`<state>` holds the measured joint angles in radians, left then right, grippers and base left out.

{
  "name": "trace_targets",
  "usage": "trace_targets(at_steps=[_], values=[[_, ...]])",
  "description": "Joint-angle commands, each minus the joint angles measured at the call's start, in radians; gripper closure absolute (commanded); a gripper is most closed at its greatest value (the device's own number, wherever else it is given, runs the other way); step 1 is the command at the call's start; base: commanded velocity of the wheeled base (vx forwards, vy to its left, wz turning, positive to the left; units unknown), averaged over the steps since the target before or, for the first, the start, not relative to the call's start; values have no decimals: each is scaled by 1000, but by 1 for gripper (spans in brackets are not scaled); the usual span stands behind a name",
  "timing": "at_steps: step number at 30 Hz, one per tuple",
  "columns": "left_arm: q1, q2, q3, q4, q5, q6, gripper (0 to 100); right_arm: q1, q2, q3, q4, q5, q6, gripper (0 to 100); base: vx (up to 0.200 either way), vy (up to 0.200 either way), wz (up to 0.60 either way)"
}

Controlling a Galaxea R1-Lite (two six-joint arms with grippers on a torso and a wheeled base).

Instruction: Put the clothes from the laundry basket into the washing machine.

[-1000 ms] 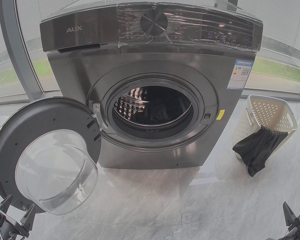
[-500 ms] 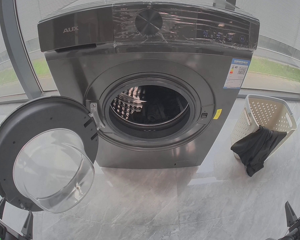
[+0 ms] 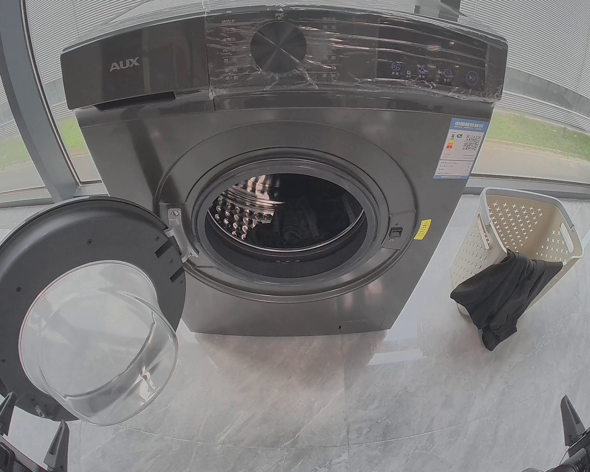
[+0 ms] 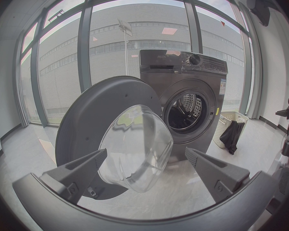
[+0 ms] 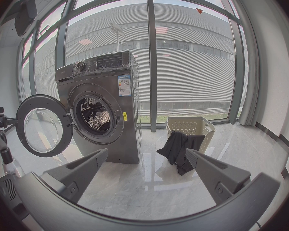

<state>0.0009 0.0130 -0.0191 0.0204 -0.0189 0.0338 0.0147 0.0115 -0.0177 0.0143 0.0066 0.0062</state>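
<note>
The right gripper [image 3: 582,389] and left gripper [image 4: 145,150] are hanging wide open and empty, so the right one should be aiming for a thick fold of the black garment [image 3: 501,296] draping over the laundry basket [image 3: 531,221], right of the washing machine [image 3: 288,132].

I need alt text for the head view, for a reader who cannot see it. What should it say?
A grey front-loading washing machine stands with its round door swung open to the left. At its right, a black garment hangs over the rim of a cream laundry basket on the pale floor.
</note>
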Motion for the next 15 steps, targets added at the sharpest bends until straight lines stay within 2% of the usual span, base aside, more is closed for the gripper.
trace_targets(at_steps=[1, 2, 4, 15], values=[[-1, -13, 13, -8, -3, -14, 0, 1, -11, 10, 0, 1, -2, 0, 0, 0, 0], [-1, -13, 16, -14, 4, -18, 0, 1, -11, 12, 0, 1, 0, 0, 0, 0, 0], [-1, -13, 18, -19, 5, -28, 0, -1, -11, 12, 0, 1, 0, 0, 0, -200, 0], [-1, -13, 18, -19, 4, -20, 0, 1, -11, 10, 0, 1, 0, 0, 0, -200, 0]])
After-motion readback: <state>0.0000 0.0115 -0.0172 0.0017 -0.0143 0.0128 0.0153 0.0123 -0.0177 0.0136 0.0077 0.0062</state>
